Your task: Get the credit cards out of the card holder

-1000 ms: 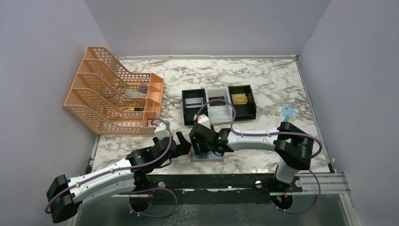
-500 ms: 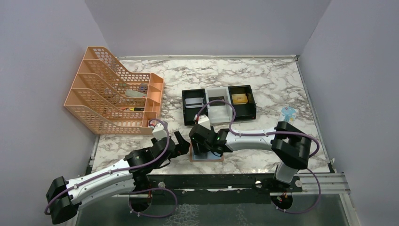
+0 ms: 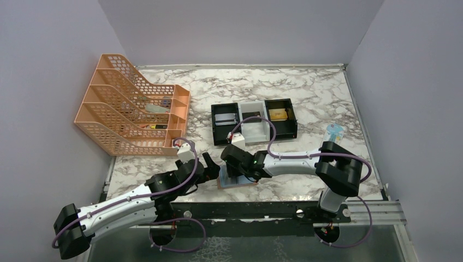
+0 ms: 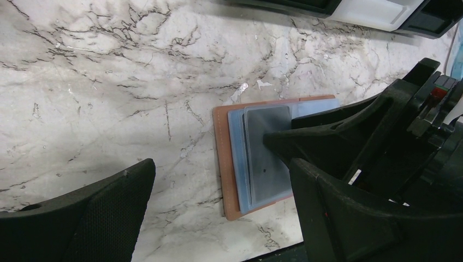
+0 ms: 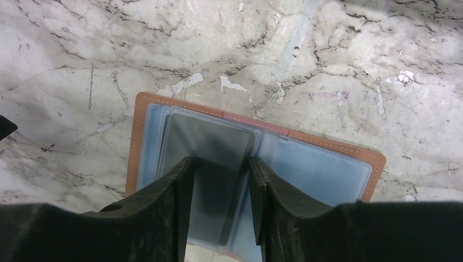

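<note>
The card holder (image 3: 243,184) lies open near the table's front edge, tan leather with light-blue lining (image 5: 327,169). A dark grey credit card (image 5: 210,139) sits in a clear sleeve on its left half (image 4: 267,147). My right gripper (image 3: 233,173) points down onto the holder. Its jaws (image 5: 218,164) stand a narrow gap apart over that card and a lifted sleeve edge, gripping nothing that I can see. My left gripper (image 3: 212,168) stands wide open just left of the holder (image 4: 223,166), a little above the table, with nothing in it.
A black-and-white three-compartment tray (image 3: 215,131) stands behind the holder, with a silver card (image 3: 225,119), a black card (image 3: 251,115) and a gold card (image 3: 277,114) in it. An orange mesh rack (image 3: 131,112) fills the back left. A small blue item (image 3: 334,131) lies at the right.
My right gripper's jaws have drawn closer together over the holder, and its wrist has shifted slightly. The left gripper has stayed open in place.
</note>
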You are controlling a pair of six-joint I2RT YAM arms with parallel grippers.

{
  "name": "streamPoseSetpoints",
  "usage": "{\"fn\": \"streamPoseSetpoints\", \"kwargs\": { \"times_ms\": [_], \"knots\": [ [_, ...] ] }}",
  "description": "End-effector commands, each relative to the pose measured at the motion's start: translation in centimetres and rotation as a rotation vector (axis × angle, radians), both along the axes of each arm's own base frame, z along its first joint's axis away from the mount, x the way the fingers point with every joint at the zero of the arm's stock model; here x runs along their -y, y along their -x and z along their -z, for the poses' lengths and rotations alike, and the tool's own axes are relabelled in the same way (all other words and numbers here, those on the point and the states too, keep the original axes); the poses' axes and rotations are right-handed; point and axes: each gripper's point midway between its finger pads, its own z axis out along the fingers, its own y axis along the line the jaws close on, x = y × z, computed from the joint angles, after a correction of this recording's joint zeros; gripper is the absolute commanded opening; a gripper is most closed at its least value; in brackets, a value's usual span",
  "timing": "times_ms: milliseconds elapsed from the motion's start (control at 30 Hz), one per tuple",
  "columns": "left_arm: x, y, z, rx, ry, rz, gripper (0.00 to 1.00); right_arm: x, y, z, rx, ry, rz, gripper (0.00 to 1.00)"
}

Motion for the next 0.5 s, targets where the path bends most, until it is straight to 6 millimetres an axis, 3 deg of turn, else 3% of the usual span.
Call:
{"fn": "streamPoseSetpoints", "kwargs": {
  "times_ms": [0,200,467],
  "knots": [
    [0.4,-0.23,-0.62,0.02,0.004,0.02,0.96,0.36,1.47,1.31,-0.051,-0.003,-0.034,0.37],
    [0.44,-0.09,-0.36,0.014,0.005,0.025,0.95,0.68,1.3,1.29,-0.044,0.001,-0.025,0.28],
    [0.94,0.06,-0.41,0.012,0.011,0.052,0.95,0.52,1.5,0.65,-0.052,-0.055,-0.044,0.09]
  ]
}}
